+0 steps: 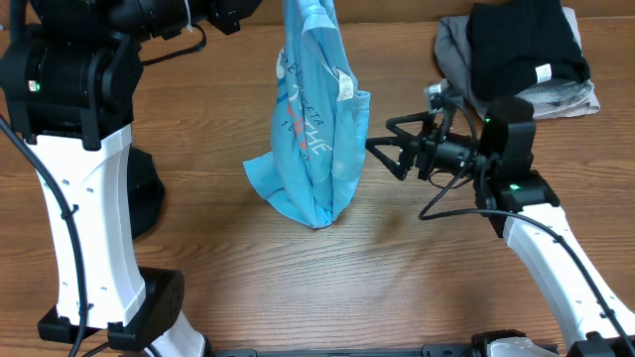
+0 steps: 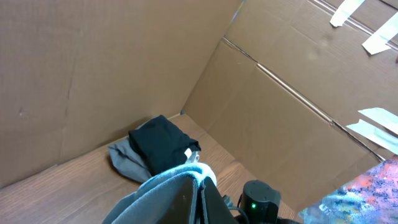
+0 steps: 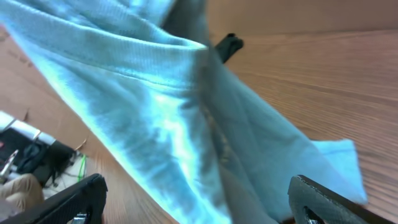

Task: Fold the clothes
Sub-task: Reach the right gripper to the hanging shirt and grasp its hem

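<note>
- T-shirt (image 1: 313,129) hangs upright from the clamped left gripper (image 2: 199,200), bottom crumpled on the desk (image 1: 397,268);
- right gripper (image 1: 382,147), jaws wide, sits just right of it, facing its edge.

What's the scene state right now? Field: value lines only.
light blue T-shirt: hanging upright, lower end bunched on the table
left gripper: shut on the T-shirt's top, holding it up
right gripper: open, at the shirt's right edge, nothing gripped
black garment: lying on the grey garment, far right of the table
fold: not yet done
</note>
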